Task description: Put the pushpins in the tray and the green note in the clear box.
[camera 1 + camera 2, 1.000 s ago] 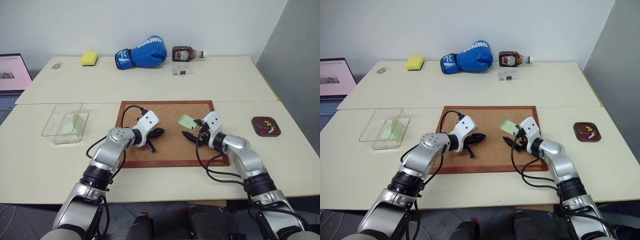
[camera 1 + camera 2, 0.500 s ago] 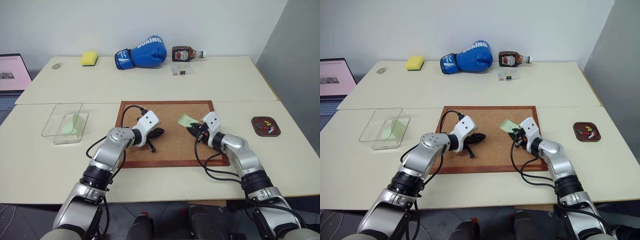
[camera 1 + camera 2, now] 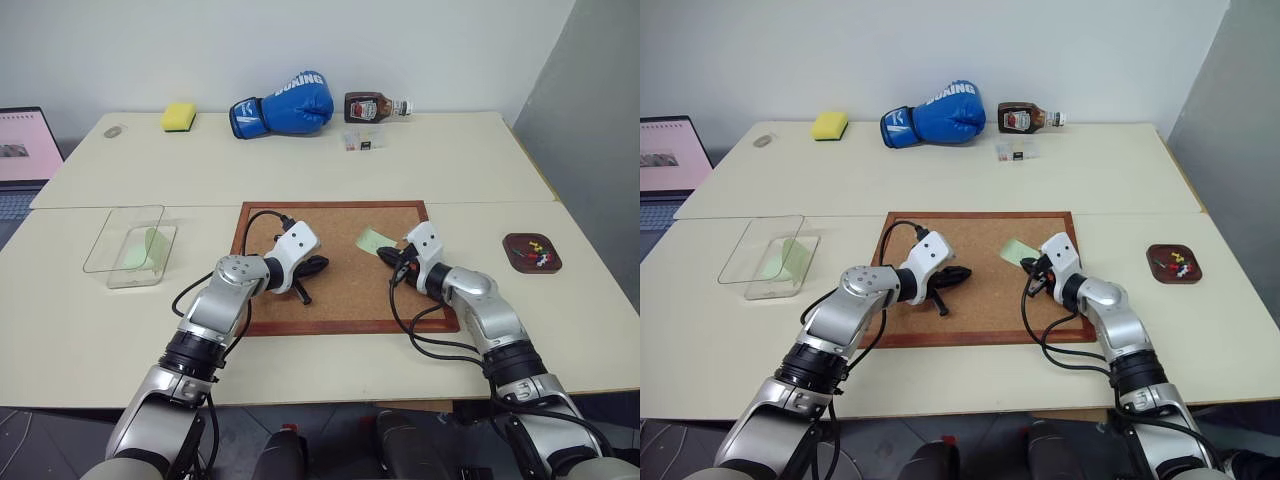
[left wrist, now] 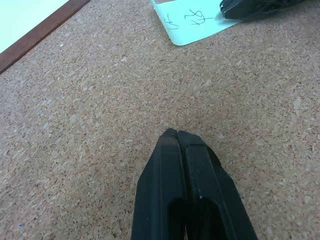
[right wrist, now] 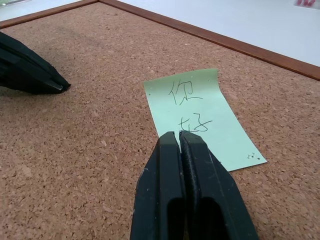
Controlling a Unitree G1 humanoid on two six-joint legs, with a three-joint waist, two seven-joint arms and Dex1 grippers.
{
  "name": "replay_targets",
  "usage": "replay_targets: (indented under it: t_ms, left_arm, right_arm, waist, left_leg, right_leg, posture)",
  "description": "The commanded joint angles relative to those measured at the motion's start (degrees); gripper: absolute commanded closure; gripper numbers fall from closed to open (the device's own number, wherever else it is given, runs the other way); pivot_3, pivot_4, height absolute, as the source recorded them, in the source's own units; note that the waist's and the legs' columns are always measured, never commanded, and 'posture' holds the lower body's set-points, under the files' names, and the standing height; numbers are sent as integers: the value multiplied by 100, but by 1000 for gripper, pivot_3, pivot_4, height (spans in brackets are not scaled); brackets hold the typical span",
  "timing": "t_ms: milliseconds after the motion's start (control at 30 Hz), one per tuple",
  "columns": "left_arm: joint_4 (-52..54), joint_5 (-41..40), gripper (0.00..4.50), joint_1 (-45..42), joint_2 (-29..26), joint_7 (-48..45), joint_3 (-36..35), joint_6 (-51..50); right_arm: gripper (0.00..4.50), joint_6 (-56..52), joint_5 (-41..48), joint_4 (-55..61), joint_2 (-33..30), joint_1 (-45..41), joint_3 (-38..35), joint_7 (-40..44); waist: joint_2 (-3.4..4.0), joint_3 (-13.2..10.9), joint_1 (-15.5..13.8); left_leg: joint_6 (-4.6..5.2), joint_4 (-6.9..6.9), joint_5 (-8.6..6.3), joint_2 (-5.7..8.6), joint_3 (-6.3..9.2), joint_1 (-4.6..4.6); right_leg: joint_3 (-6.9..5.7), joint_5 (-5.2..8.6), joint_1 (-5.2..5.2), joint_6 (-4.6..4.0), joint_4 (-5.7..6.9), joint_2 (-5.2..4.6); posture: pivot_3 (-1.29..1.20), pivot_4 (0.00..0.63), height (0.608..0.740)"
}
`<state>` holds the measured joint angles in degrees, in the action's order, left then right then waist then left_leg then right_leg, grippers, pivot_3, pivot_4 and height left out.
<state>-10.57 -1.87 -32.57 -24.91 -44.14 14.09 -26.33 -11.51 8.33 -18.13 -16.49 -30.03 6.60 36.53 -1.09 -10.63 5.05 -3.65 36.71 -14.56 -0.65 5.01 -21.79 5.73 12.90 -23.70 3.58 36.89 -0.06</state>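
The blue boxing glove at the surface's far edge reads "BOXING". The green note bears handwritten strokes and lies on the cork board. The right gripper, jaws pressed together, tips on the note's edge. The left gripper, jaws together, holds nothing. The clear box sits toward the left edge, the tray with pushpins toward the right.

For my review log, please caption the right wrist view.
Right tool, shut, at the near edge of the green note lying on the cork board; left tool nearby.
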Motion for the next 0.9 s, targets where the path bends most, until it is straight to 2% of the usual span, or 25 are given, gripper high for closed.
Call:
replay_targets:
  t_ms: [33, 567, 700, 900]
  left_arm:
    - [-170, 121, 4500, 247, -66, -41, 151, -292]
    - [-167, 125, 4500, 239, -70, -50, 159, -302]
    - [20, -84, 4500, 271, -8, -59, -67, -96]
    - [654, -682, 3578, 283, 52, -158, -591, -212]
  right_arm:
    - [4487, -99, 260, 916, -24, -83, -284, -54]
    - [4487, -322, 243, 1360, -72, 30, -327, -136]
    - [4487, -373, 251, 1423, -96, -5, -350, -169]
    - [4500, -457, 285, 1521, -93, -107, -376, -224]
  waist:
    - [0, 0, 0]
    - [0, 0, 1]
    - [0, 0, 1]
    - [-1, -1, -7]
  left_leg:
    - [0, 0, 0, 0, -1, -1]
    - [0, 0, 0, 0, 0, 2]
    - [0, 0, 0, 0, 0, 2]
    - [0, -2, 0, -1, -1, -10]
  right_leg:
    - [0, 0, -1, 0, 0, 0]
    - [0, 0, 0, 0, 1, 0]
    - [0, 0, 0, 0, 1, 0]
    - [-1, 0, -13, -1, 2, 0]
  posture:
    - [0, 150, 740]
    - [0, 150, 740]
    - [0, 150, 740]
    - [0, 150, 740]
